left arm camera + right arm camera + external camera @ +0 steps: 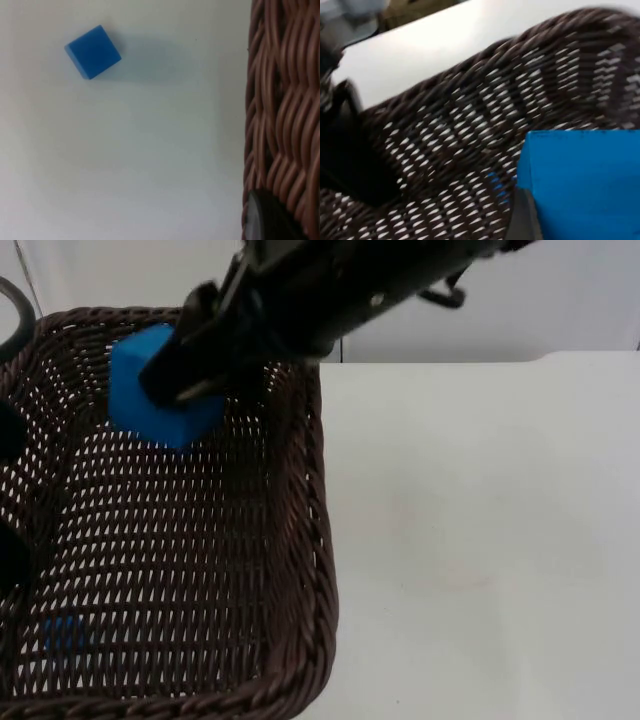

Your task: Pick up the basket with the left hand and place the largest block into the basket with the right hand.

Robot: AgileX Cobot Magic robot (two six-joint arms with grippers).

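Your right gripper (178,390) is inside the basket (300,540), near its far wall, and it is clenched on the big block (150,400). The black fingers (195,365) run across the block's upper right side in the top view, with the arm reaching in from the upper right over the basket's far rim. The block hangs tilted, one corner turned down toward the weave; it looks close to cube-shaped, so you get no clear long axis from it. In the right wrist view the big block (585,185) sits right against a fingertip (522,220), with the basket (470,130) wall and floor behind it.

You have a small block (62,632) showing through the weave at the near left corner of the basket; you cannot tell from above whether it lies in the basket or beneath it. The left wrist view shows the small block (93,52) resting on the table (125,150), turned so a corner points toward the basket (282,115) and well apart from its woven side.

Your left gripper (270,220) sits against the basket's side in its own wrist view; you cannot tell how its fingers stand. The table (480,540) lies to the right of the basket.
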